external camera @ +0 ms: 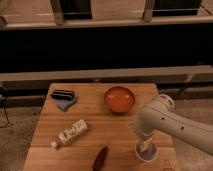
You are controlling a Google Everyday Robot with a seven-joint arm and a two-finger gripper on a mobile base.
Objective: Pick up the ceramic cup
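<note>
The ceramic cup (146, 154) is a small white round cup standing on the wooden table (95, 117) near its front right. My white arm comes in from the right and bends down over the cup. My gripper (146, 145) points down right at the cup's mouth and hides part of its inside. The orange-red bowl (119, 98) stands behind the cup, near the table's middle back.
A white squeeze bottle (71, 133) lies at the front left. A dark brown oblong item (100, 158) lies at the front middle. A black object on a blue cloth (64, 96) sits at the back left. Benches and a dark wall run behind the table.
</note>
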